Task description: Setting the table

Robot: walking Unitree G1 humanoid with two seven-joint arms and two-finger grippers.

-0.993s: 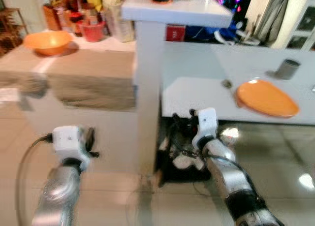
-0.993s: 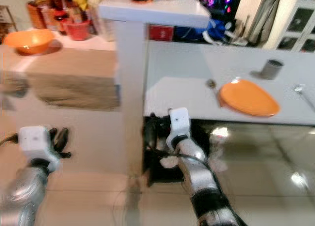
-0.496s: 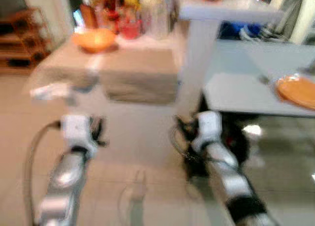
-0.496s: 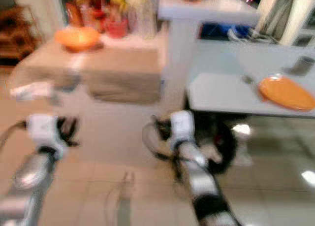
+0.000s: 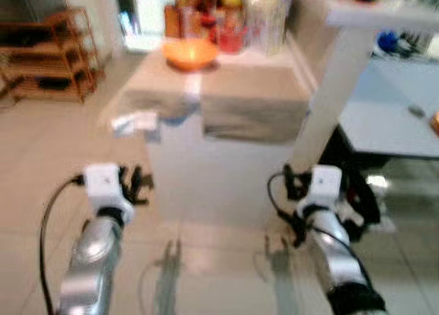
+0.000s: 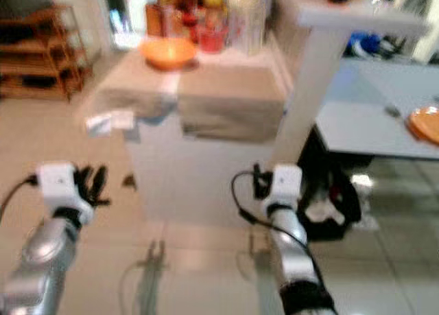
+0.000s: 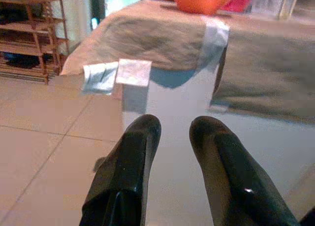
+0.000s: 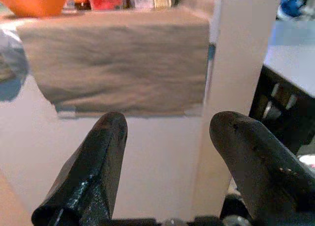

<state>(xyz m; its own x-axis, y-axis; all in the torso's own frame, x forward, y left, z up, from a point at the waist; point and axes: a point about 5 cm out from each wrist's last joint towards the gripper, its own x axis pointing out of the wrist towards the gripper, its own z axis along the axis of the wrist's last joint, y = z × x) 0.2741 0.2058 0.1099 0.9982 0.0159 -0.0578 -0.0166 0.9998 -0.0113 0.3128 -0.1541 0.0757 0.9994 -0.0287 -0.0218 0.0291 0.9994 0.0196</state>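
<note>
Orange bowl (image 5: 189,53) is seen at the far edge of the cloth-covered counter (image 5: 226,99), at about one o'clock from the left gripper (image 5: 136,186), whose fingers are slightly parted and empty, and eleven o'clock from the wider-open, empty right gripper (image 6: 258,181), the left judged nearer.

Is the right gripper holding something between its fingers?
No, the right gripper is open, and between its fingers appear the cloth-covered counter and white pillar beyond.
</note>
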